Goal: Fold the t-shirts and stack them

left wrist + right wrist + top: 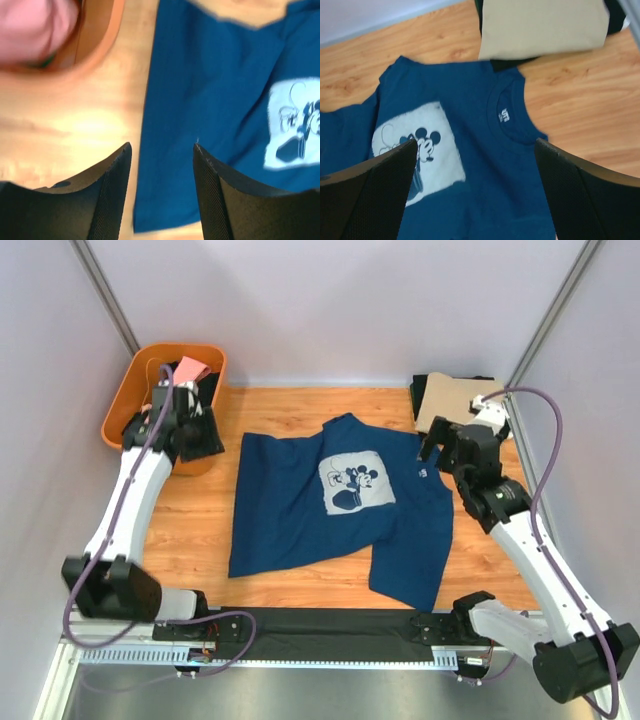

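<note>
Still to fold, at centre: navy blue cloth t-shirt (pixel 290 510), pale mouse print. Stacked at one o'clock: tan cloth t-shirt (pixel 447 400). Agape, empty: left tool (pixel 162 150), right tool (pixel 475 142).

The navy t-shirt (pixel 290 515) bears a pale square mouse print (pixel 356 483); the folded tee (pixel 448 400) is tan, the basket (pixel 120 412) orange, the surface (pixel 190 530) wood-grained.
</note>
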Controlling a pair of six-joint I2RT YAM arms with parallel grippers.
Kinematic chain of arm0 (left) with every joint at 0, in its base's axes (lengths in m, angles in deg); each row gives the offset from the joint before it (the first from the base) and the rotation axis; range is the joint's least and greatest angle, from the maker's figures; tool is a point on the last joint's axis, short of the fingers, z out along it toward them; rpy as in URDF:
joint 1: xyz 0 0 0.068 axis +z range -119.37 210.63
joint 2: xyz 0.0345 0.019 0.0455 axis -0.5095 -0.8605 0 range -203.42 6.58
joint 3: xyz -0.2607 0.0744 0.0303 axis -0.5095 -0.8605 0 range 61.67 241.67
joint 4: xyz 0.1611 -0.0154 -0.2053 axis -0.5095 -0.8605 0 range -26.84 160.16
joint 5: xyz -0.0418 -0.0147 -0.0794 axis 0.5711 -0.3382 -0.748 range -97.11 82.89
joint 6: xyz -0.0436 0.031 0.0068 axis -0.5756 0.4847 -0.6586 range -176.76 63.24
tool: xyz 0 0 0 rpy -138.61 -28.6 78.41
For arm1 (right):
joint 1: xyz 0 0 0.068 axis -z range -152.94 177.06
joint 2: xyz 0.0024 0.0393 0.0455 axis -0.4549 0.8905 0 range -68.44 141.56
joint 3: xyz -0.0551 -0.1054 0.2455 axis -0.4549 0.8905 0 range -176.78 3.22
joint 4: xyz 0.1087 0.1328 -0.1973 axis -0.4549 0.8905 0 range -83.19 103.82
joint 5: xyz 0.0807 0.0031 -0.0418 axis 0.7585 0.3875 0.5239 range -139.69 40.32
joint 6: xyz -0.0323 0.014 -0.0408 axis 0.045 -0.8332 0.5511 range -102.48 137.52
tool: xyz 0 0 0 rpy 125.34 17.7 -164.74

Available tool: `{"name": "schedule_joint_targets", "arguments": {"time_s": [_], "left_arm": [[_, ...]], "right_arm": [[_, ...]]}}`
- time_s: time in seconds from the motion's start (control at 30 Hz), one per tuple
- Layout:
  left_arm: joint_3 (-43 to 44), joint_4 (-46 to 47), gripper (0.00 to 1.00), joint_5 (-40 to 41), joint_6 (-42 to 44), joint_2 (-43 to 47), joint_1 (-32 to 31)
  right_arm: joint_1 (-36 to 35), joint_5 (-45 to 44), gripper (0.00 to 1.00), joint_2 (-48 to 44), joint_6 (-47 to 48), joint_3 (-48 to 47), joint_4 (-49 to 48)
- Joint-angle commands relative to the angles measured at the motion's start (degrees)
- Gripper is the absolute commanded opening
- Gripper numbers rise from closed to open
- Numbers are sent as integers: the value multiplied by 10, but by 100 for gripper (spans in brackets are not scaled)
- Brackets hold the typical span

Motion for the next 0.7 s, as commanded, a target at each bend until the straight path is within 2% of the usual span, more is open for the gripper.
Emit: {"name": "schedule_joint_targets", "arguments": {"time_s": [0.0, 0.17, 0.27, 0.4, 0.67], "left_arm": [[-112, 4, 59, 17, -52, 133, -1], [-268, 3, 57, -12, -123, 226, -6], [-342, 6, 57, -12, -161, 258, -38], [-423, 24, 57, 4, -218, 244, -94], [-517, 97, 61, -19, -260, 210, -97]], "right_arm": [[2, 39, 100, -32, -103, 55, 43], [2, 105, 100, -16, -169, 124, 102], [3, 133, 100, 15, -184, 158, 106], [6, 149, 100, 70, -189, 174, 89], [47, 185, 100, 112, -192, 197, 66]]}}
